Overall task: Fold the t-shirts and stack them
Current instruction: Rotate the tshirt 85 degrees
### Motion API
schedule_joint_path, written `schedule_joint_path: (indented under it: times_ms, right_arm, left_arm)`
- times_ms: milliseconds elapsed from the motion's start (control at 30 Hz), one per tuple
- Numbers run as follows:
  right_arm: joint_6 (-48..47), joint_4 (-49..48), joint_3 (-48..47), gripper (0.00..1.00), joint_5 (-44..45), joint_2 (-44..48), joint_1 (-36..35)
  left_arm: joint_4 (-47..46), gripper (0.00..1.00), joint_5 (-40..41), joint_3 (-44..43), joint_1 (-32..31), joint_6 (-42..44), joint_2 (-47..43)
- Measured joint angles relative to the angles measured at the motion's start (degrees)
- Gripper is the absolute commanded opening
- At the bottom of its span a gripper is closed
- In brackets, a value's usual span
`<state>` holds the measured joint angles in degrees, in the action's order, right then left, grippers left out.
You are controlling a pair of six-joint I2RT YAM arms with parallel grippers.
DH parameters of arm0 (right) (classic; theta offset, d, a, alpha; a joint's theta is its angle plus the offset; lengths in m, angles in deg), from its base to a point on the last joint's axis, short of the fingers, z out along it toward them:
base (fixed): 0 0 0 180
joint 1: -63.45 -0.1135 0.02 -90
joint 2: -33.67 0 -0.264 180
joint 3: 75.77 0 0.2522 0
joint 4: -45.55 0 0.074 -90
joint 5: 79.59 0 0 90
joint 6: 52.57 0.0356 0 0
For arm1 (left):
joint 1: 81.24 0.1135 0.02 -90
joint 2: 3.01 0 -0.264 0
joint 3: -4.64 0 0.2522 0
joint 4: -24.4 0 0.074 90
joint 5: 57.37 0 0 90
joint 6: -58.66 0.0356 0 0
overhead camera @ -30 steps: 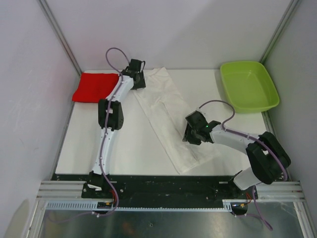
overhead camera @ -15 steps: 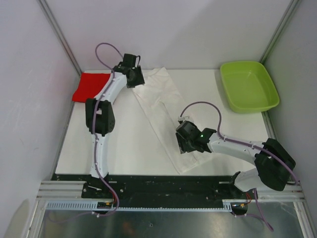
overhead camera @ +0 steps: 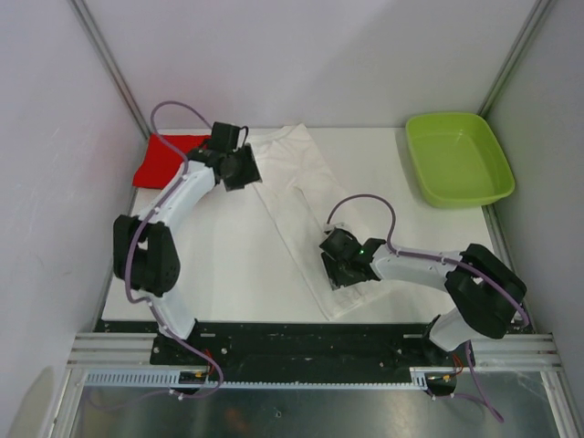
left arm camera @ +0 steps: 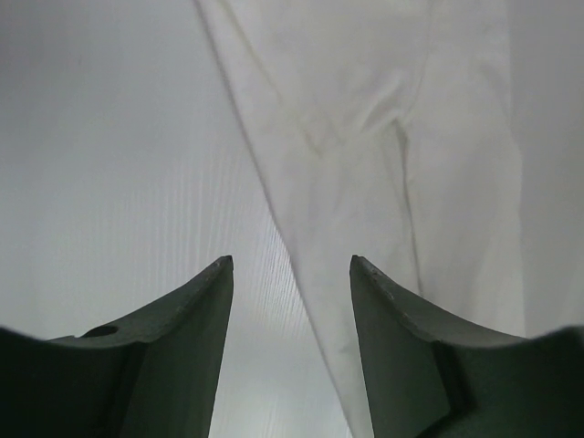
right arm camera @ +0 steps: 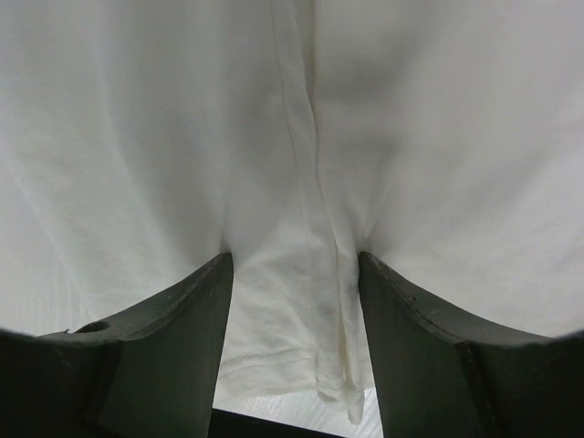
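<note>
Because the white t-shirt (overhead camera: 301,196) lies as a long folded strip slanting across the table (overhead camera: 228,265), your right gripper (overhead camera: 336,265) sits low over its near hem, jaws spread around a ridge of cloth, nothing pinched yet. Farther back, your left gripper (overhead camera: 239,169) hangs spread over the strip's left edge, likely so both ends lift together. Beyond, the red t-shirt (overhead camera: 160,164) lies folded far left; the lime-green tray (overhead camera: 456,117), far right, shows nothing inside.
</note>
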<state>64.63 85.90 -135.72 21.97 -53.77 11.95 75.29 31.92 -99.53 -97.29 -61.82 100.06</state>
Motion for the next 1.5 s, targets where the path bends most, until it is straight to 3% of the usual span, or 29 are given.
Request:
schedule_joint_path:
  times_ms: [200, 433, 633, 1033, 1500]
  right_arm:
    - [3.8, 0.3, -2.7, 0.61, 0.9, -3.5, -1.7]
    - [12.0, -0.3, -11.2, 0.61, 4.4, -11.0, -10.3]
    - [17.9, -3.4, -13.5, 0.61, 6.2, -13.7, -16.5]
    - [24.5, -4.2, -14.1, 0.6, 6.0, -13.8, -16.8]
    - [25.9, -2.9, -11.7, 0.7, 0.7, -10.0, -16.1]
  left_arm:
    - [-0.2, 0.6, 0.8, 12.9, -0.4, -1.8, -7.9]
    - [-1.5, 0.59, 2.1, 14.8, -0.3, -2.1, -6.9]
    - [-3.5, 0.57, 3.1, 1.6, -0.4, -1.4, 5.9]
    - [-3.8, 0.55, 7.0, -26.6, -0.9, 2.6, 32.6]
    - [-0.4, 0.55, 8.2, -47.3, -0.9, 8.5, 47.7]
